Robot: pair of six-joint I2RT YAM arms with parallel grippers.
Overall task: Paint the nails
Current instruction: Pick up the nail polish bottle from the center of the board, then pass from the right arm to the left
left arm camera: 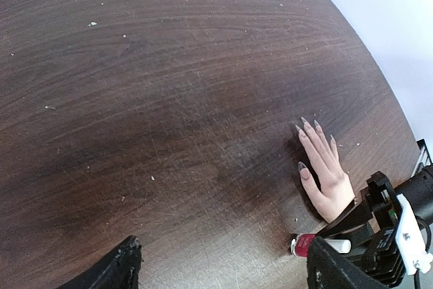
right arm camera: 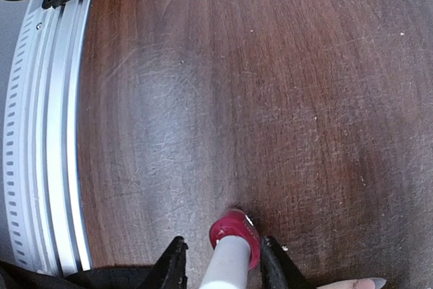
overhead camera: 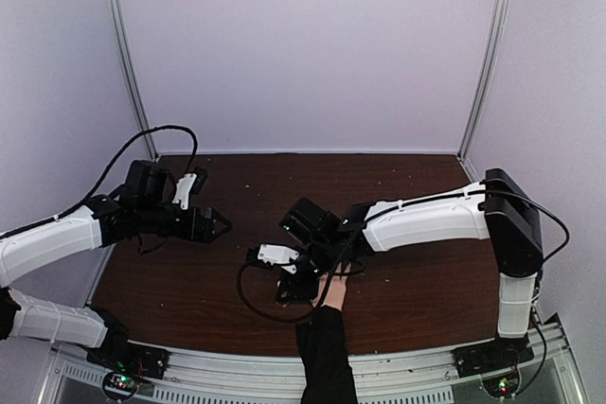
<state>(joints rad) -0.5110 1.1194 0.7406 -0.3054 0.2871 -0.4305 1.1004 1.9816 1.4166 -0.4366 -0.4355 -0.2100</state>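
A pale hand (left arm camera: 328, 181) in a black sleeve (overhead camera: 325, 357) lies flat on the dark wooden table (overhead camera: 417, 281), fingers spread. Its nails (left arm camera: 302, 166) look long, pointed and greyish, with no red on them. A small red bottle (right arm camera: 233, 231) with a white cap (right arm camera: 226, 265) stands beside the hand's thumb; it also shows as the red bottle (left arm camera: 303, 243) in the left wrist view. My right gripper (right arm camera: 222, 245) straddles the cap, jaws narrowed, with a gap still showing on the left side. My left gripper (overhead camera: 222, 225) hovers wide open and empty at the table's left.
A metal rail (right arm camera: 40, 133) runs along the table's near edge, close to my right gripper. White walls and metal posts (overhead camera: 128, 63) enclose the table. A black cable (overhead camera: 256, 295) loops under the right wrist. One fingertip (right arm camera: 375, 282) shows at the bottom right of the right wrist view.
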